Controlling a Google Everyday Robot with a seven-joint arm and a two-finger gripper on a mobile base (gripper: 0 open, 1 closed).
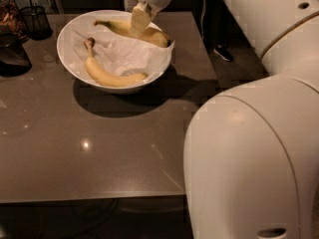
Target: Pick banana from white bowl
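Note:
The white bowl [65, 59] stands at the table's far left, lined with crumpled white paper [127, 56]. The banana [158, 37], deep yellow with a greenish stem, hangs over the bowl's far right part. It is a little above the paper and tilted down to the right. My gripper [140, 23] comes down from the top and is shut on the banana's middle, with one cream finger [139, 20] in front of it. A paler, longer banana [107, 77] lies in the near part of the bowl.
A black mesh cup [36, 21], a dark container [11, 54] and a jar [7, 11] stand at the table's far left edge. My own white arm [249, 158] fills the right side. The dark grey table [99, 153] reaches to the near edge.

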